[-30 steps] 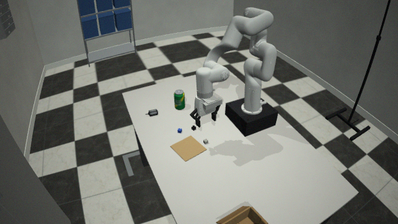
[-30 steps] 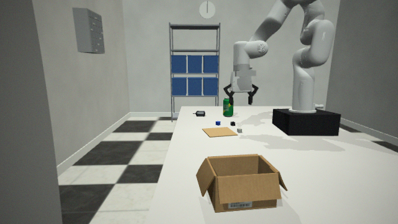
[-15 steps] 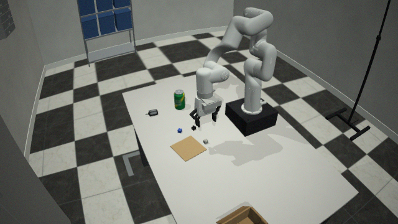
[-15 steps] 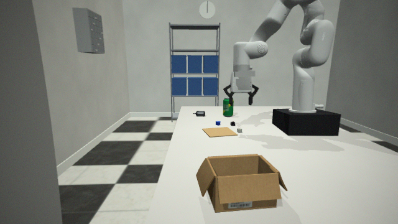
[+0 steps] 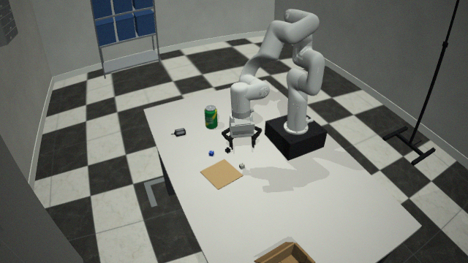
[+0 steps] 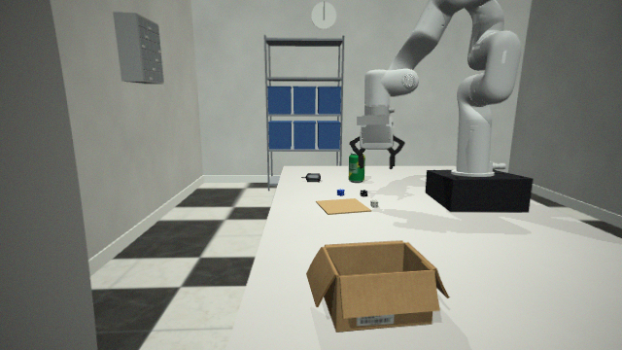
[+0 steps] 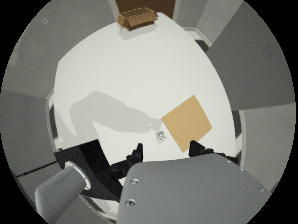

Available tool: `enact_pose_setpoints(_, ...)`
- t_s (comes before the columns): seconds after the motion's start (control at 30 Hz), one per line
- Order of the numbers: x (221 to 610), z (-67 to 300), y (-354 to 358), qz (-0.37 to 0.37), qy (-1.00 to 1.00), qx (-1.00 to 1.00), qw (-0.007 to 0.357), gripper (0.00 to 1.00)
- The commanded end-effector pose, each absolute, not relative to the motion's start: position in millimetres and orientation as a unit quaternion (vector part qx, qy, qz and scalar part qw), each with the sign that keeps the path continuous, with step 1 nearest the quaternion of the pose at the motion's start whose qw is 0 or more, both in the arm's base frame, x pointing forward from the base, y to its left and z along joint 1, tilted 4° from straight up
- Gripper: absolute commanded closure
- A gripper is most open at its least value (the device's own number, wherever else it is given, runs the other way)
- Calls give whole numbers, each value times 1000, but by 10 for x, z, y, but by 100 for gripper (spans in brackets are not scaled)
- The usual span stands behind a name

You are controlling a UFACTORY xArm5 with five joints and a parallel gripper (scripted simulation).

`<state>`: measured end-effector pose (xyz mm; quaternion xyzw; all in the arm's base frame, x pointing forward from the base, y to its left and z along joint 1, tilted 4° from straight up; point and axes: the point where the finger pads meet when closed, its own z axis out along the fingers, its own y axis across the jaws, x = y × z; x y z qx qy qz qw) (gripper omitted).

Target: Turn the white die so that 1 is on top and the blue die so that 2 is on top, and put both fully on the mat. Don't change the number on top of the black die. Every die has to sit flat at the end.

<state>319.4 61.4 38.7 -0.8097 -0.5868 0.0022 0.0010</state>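
1. The landmark is the tan mat; the white die lies off it, just beside the corner towards the black base block.
2. The gripper hangs above the table, its fingers spread wide with nothing between them. It stands off the mat's side away from the open cardboard box.
3. So, if the white die comes first, as I judge, it lies from the gripper towards the box side and lower down; the move needs a shift that way, then a descent beside the mat's corner.
4. A die has no long axis, so what matters is squaring the fingers to two opposite faces. The numbers on top look too small to read with confidence.
5. The blue die rests off the mat's side away from the box, farther from the base block than the black die.
6. The black die sits between the blue one and the gripper's side of the mat; a low sweep there could tip it, so travel should stay high.

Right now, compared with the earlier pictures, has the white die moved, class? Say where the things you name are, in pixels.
No. The white die (image 5: 242, 166) (image 6: 374, 203) (image 7: 160, 136) still sits just off the same corner of the mat (image 5: 221, 174) (image 6: 343, 206) (image 7: 187, 123).
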Motion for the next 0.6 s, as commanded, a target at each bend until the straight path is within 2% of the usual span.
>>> enact_pose_setpoints(0.0, 3205, 340, 613, 0, -514, -858, 0, 0)
enact_pose_setpoints(0.57, 3194, 194, 599, 0, -311, -950, 0, 0)
